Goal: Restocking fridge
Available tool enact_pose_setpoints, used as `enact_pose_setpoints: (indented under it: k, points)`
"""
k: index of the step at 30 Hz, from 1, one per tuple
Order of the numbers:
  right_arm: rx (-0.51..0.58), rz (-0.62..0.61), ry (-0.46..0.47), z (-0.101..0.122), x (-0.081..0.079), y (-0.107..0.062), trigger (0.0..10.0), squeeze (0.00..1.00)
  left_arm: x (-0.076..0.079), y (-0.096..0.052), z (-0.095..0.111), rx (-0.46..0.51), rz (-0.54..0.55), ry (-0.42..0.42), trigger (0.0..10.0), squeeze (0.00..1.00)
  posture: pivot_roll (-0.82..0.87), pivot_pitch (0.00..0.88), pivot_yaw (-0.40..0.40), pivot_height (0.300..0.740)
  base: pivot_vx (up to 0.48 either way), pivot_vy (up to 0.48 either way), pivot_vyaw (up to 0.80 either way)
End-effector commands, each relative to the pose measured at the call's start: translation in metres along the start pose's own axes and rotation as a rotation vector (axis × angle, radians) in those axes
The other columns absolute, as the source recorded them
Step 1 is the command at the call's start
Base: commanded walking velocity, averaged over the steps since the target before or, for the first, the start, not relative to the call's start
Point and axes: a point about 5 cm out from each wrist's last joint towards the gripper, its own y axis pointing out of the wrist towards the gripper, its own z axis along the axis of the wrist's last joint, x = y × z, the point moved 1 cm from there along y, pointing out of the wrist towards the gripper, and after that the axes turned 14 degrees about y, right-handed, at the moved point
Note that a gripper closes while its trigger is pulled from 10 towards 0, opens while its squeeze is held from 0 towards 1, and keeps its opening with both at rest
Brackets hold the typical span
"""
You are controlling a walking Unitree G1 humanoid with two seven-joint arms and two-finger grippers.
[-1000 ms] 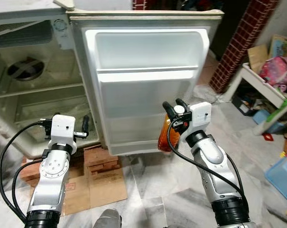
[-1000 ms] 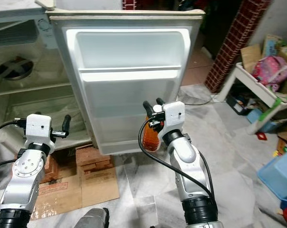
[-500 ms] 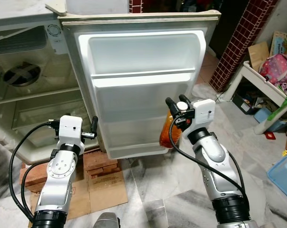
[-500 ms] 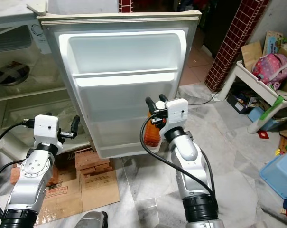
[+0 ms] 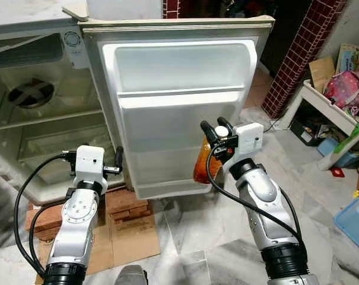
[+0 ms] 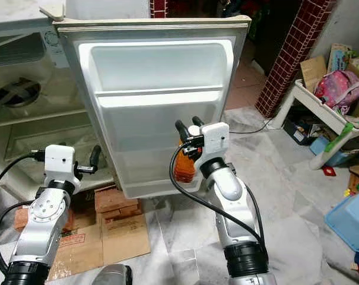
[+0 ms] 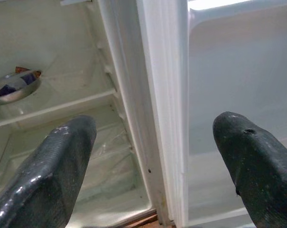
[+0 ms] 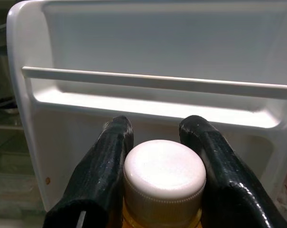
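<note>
Fridge with open door, grey marble floor, cardboard underfoot.

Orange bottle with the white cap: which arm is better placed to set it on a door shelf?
Right. The right gripper already clamps the orange white-capped bottle facing the white fridge door; the left gripper is open at the door's hinge edge.

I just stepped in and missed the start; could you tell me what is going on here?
The robot stands at an open white fridge door. Its right gripper is shut on an orange bottle with a white cap, held upright by the neck before the door's lower shelves. The left gripper hangs open near the door's hinge edge, holding nothing.
</note>
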Motion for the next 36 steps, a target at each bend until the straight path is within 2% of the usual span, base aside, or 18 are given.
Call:
enact_pose_setpoints:
  k: [1, 4, 14, 22, 27, 31, 33, 36]
  points:
    - [0.065, 0.056, -0.04, 0.015, -0.008, 0.004, 10.0, 0.0, -0.002, 0.002, 0.0, -0.007, 0.014, -0.001, 10.0, 0.0, 0.1, 0.0, -0.045, 0.74, 0.27, 0.0, 0.0]
    - [0.064, 0.087, -0.063, 0.015, -0.012, 0.004, 10.0, 0.0, -0.002, 0.003, 0.0, -0.006, 0.013, -0.002, 10.0, 0.0, 0.1, 0.0, -0.045, 0.74, 0.281, 0.0, 0.51]
    - [0.072, 0.095, -0.057, 0.017, -0.01, 0.004, 10.0, 0.0, 0.0, 0.003, -0.001, -0.011, 0.016, -0.004, 10.0, 0.0, 0.1, 0.0, -0.049, 0.74, 0.292, 0.0, 0.64]
    - [0.08, 0.063, -0.069, 0.019, -0.004, 0.001, 10.0, 0.0, 0.004, 0.003, 0.0, 0.0, -0.006, -0.008, 10.0, 0.0, 0.1, 0.0, -0.054, 0.74, 0.195, 0.0, 0.0]
    - [0.049, 0.017, -0.062, 0.014, 0.005, -0.014, 10.0, 0.0, 0.004, 0.001, -0.004, -0.026, -0.008, 0.001, 10.0, 0.0, 0.1, 0.0, -0.063, 0.74, 0.0, 0.0, 0.0]
    - [-0.042, -0.098, 0.025, 0.002, 0.015, -0.03, 10.0, 0.0, 0.006, -0.007, 0.0, 0.036, -0.06, 0.036, 10.0, 0.0, 0.1, 0.0, -0.066, 0.74, 0.0, 0.0, 0.0]
    - [-0.07, -0.089, -0.021, -0.002, 0.014, -0.042, 10.0, 0.0, 0.011, -0.019, -0.002, 0.037, -0.108, -0.009, 10.0, 0.0, 0.09, 0.0, -0.064, 0.74, 0.0, 0.0, 0.0]
    - [-0.077, -0.129, -0.021, -0.005, 0.018, -0.048, 10.0, 0.0, 0.014, -0.026, 0.001, 0.063, -0.143, 0.001, 10.0, 0.0, 0.09, 0.0, -0.064, 0.74, 0.0, 0.0, 0.0]
